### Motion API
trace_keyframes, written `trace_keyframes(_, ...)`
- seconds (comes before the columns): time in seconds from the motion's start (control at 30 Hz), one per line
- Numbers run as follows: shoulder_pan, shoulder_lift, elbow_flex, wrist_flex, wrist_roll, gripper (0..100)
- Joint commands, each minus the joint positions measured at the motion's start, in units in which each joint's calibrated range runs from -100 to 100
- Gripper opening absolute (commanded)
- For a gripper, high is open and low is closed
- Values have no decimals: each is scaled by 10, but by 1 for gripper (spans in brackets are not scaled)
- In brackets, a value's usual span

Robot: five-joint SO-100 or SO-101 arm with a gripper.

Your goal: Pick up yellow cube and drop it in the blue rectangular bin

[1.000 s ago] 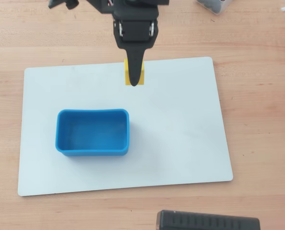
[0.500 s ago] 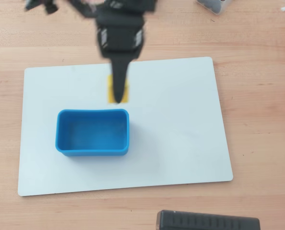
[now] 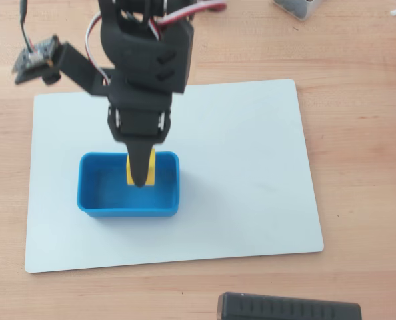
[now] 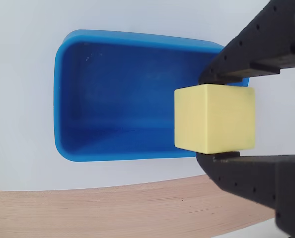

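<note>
Above the blue rectangular bin [image 3: 129,202], the gripper [image 3: 141,175] is hanging with its jaws clamped on the yellow cube [image 3: 150,168]. In the wrist view the cube [image 4: 214,119] is sitting squarely between the two black fingers [image 4: 247,178], pinched on its top and bottom faces as that view shows them, with the bin [image 4: 68,99] lying open beneath and to the left.

Judging by the overhead view, the cube is hovering over the upper middle of the bin's hollow, close to the far wall; how high it is riding above the floor of the bin is hard to tell, since the finger is covering most of it. To do the release well, the arm is probably best nudged a little toward the bin's centre, so the cube is falling clear of the thick rim, and lowered before the jaws are parted, so it is not bouncing out of the shallow tray.

The bin is resting on a white mat [image 3: 251,167], which is lying flat on a pale wooden table [image 3: 358,133]. A dark ridged object [image 3: 288,308] is sitting at the table's near edge, and part of a small clear container [image 3: 295,7] is showing at the top.
</note>
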Motion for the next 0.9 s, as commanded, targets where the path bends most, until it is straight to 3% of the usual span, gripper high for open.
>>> trace_keyframes(0.0,5,17,-122,-12,1,5)
trace_keyframes(0.87,6,32,-127,26,0,17)
